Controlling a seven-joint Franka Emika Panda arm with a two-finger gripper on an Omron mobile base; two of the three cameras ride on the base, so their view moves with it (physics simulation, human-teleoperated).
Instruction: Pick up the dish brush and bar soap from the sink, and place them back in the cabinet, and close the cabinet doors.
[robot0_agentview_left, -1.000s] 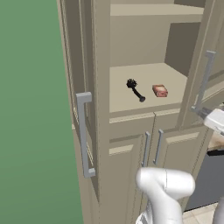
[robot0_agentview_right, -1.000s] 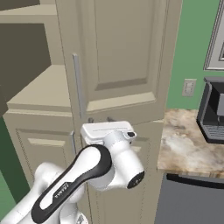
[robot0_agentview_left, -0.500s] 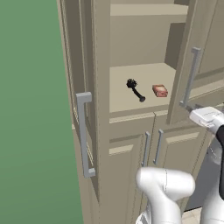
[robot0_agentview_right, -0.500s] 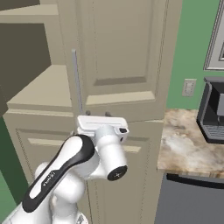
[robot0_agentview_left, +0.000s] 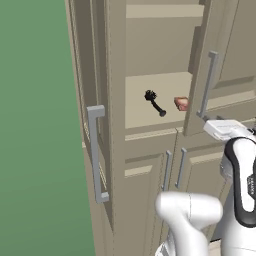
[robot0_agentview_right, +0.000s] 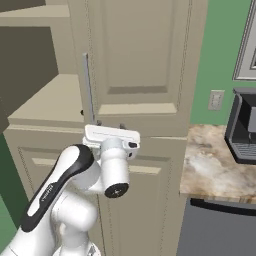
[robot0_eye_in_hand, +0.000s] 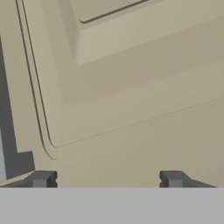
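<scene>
A: What's the setting?
B: A green-walled kitchen; the tall beige cabinet (robot0_agentview_left: 150, 75) fills the left base view.
A: The brush and soap?
B: The brush (robot0_agentview_left: 154, 102) and soap (robot0_agentview_left: 182, 103) lie side by side on the shelf, centre right.
A: The doors?
B: The right door (robot0_agentview_right: 137, 65) stands part-closed, the left door (robot0_agentview_left: 95, 110) open.
A: And the gripper?
B: The gripper (robot0_eye_in_hand: 107, 178) has its jaws spread wide, empty, against the door panel.
</scene>
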